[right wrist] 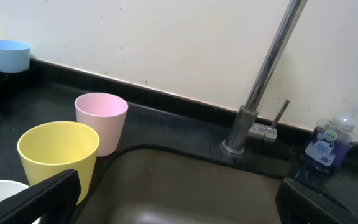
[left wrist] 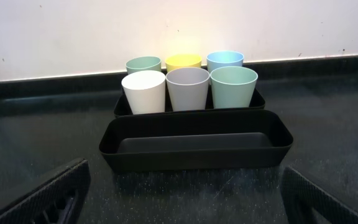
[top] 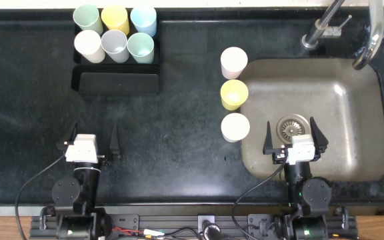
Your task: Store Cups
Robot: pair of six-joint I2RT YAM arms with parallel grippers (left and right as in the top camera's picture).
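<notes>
Three loose cups stand upright in a column on the counter beside the sink's left rim: a pink cup [top: 233, 62] [right wrist: 102, 120], a yellow cup [top: 234, 94] [right wrist: 59, 152] and a white cup [top: 235, 127] [right wrist: 2, 196]. A black tray [top: 83, 67] at the back left holds several upright cups [top: 115, 33] [left wrist: 188, 87]. In front of it sits an empty black tray [top: 115, 83] [left wrist: 194, 149]. My left gripper [top: 93, 141] [left wrist: 182, 199] is open, near the counter's front, facing the trays. My right gripper [top: 292, 137] [right wrist: 179, 202] is open over the sink, right of the white cup.
The steel sink [top: 352, 100] takes up the right side, with a drain [top: 292, 125] just ahead of the right gripper. A tap [top: 322, 27] [right wrist: 263, 74] and a soap bottle [right wrist: 329, 144] stand behind it. Dark counter [top: 179, 133] lies bare between the arms.
</notes>
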